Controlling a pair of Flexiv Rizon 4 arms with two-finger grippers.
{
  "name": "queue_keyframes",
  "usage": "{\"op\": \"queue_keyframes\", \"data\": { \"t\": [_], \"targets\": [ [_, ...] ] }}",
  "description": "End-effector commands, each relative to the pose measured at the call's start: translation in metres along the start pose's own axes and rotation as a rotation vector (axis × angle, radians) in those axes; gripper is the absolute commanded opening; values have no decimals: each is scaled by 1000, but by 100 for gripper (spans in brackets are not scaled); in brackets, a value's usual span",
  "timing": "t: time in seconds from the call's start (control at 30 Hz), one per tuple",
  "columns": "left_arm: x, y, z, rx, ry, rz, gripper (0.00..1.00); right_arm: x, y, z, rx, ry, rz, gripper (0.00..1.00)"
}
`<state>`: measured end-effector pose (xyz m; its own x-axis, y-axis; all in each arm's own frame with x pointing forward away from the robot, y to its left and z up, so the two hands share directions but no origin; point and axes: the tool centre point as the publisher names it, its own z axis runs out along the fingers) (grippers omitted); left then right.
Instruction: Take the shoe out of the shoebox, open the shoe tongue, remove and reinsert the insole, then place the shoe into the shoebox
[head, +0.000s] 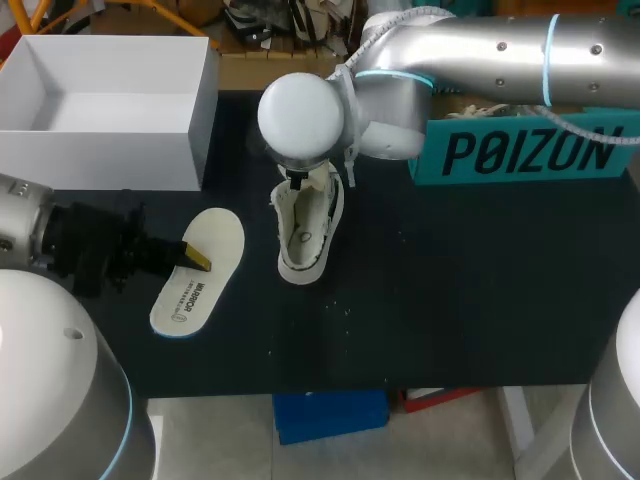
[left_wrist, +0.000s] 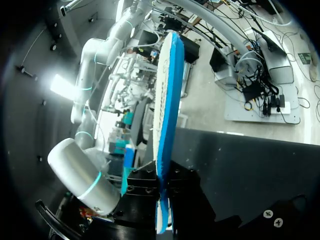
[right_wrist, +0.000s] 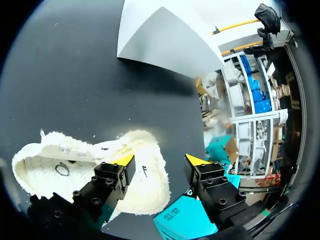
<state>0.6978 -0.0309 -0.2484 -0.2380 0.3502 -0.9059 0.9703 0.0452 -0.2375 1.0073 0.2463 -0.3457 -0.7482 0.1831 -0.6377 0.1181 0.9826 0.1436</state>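
The left gripper (left_wrist: 163, 200) pinches the insole (left_wrist: 167, 100) edge-on between both fingers. The right gripper (right_wrist: 160, 161) hangs spread wide over the shoe (right_wrist: 60, 160), gripping nothing.

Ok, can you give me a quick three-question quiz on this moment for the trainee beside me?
1. True or false: the insole is inside the shoe.
2. Fill in: the right hand, above the shoe, has its fingers ___.
3. What grips the insole? A. left hand B. right hand C. nothing

Key: 1 false, it is held up above the table; 2 open; 3 A.
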Motion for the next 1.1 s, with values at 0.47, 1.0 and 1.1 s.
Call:
{"op": "queue_keyframes", "data": {
  "t": [0.47,1.0,1.1],
  "targets": [
    [-1,-1,0,-1,4,0,0,-11,-26,-87,-78,-43,228,100],
    [-1,-1,0,-1,4,0,0,32,-58,-172,-220,17,490,100],
    [-1,-1,0,-1,4,0,0,39,-70,-186,-220,15,483,100]
  ]
}}
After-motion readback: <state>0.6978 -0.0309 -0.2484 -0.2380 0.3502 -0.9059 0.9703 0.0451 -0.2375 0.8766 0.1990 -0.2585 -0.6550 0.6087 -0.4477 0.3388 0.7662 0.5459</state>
